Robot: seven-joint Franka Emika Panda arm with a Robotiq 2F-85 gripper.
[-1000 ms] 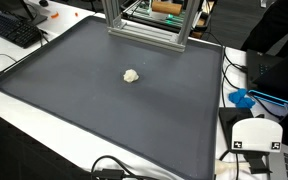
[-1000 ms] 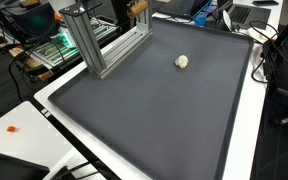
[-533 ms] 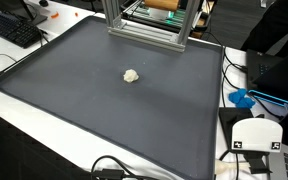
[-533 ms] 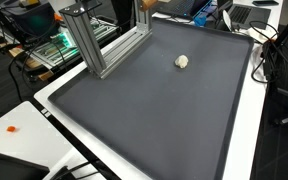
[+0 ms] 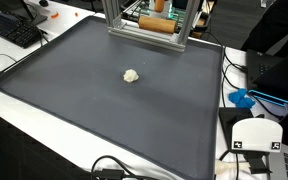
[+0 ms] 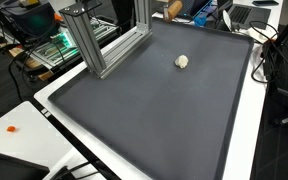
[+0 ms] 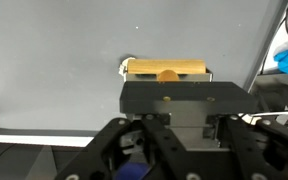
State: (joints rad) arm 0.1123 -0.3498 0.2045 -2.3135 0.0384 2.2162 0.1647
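My gripper is shut on the upright orange handle of a light wooden roller. In an exterior view the roller hangs in front of the aluminium frame at the back of the dark grey mat. It also shows at the top edge of an exterior view. A small whitish crumpled lump lies alone mid-mat, well apart from the gripper, and shows too in an exterior view. In the wrist view the lump peeks out left of the roller.
A keyboard lies beyond the mat's edge. A blue object and cables lie off the mat's side, with a white device near them. The aluminium frame stands on the mat's back edge. White table edges surround the mat.
The gripper with the wooden roller has moved forward from the frame, out over the mat. The whitish lump has not moved.
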